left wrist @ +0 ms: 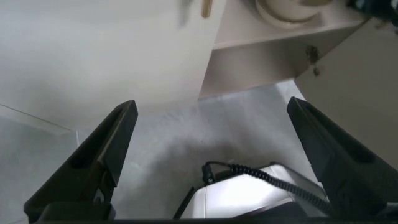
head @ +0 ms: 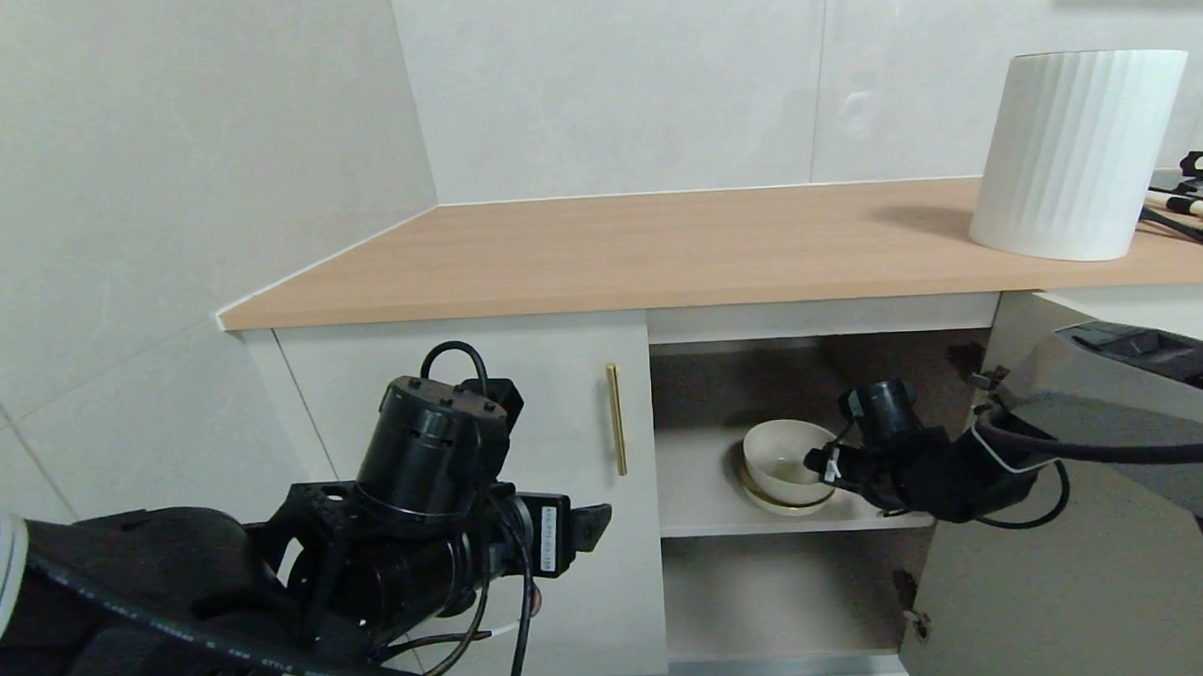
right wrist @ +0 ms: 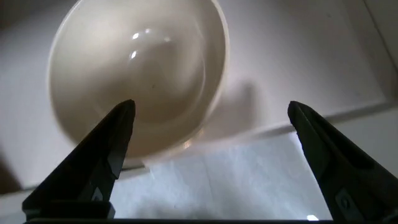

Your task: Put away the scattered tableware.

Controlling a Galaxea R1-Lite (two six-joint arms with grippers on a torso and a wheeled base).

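Pale wall tiles back a wooden worktop (head: 658, 246) carrying a white ribbed canister (head: 1080, 151) at its right end. Below it, the cabinet's left door (head: 462, 353) is closed, with a gold handle (head: 615, 418), while the right door (head: 1020, 584) is swung open. On the upper shelf (head: 697, 500) inside sits a cream bowl (head: 781, 457), resting on a gold-rimmed plate (head: 759, 494). The right tool (right wrist: 211, 107) is at the bowl's right side, fingers spread and gripping nothing. The left tool (left wrist: 212, 104) hangs low before the closed door, also spread wide and empty.
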